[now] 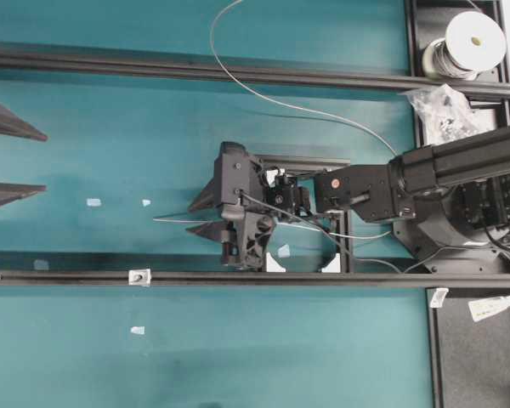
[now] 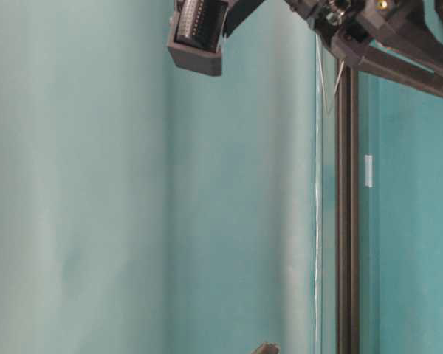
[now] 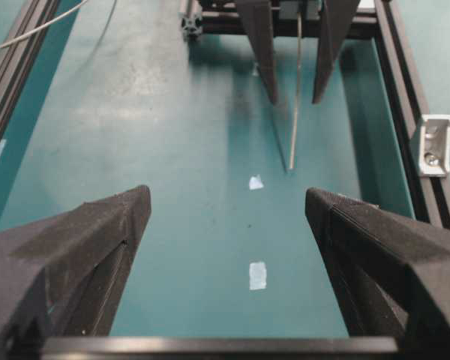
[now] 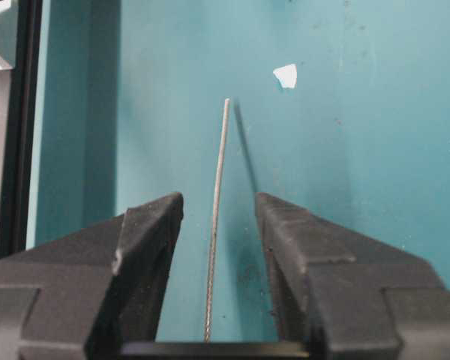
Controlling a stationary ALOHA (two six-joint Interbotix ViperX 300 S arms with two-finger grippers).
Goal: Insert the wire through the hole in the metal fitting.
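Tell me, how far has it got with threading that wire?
Early days. The wire lies between the right gripper fingers, which stand apart from it, so no grip shows yet. Its tip rests over bare mat, well short of the metal fitting on the rail. The left gripper waits open and empty. Gripping, aiming and threading remain.

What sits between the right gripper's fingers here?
The wire runs between the right gripper's fingers, clear gaps on both sides, its tip past them over teal table. Where it continues behind the fingers is hidden.
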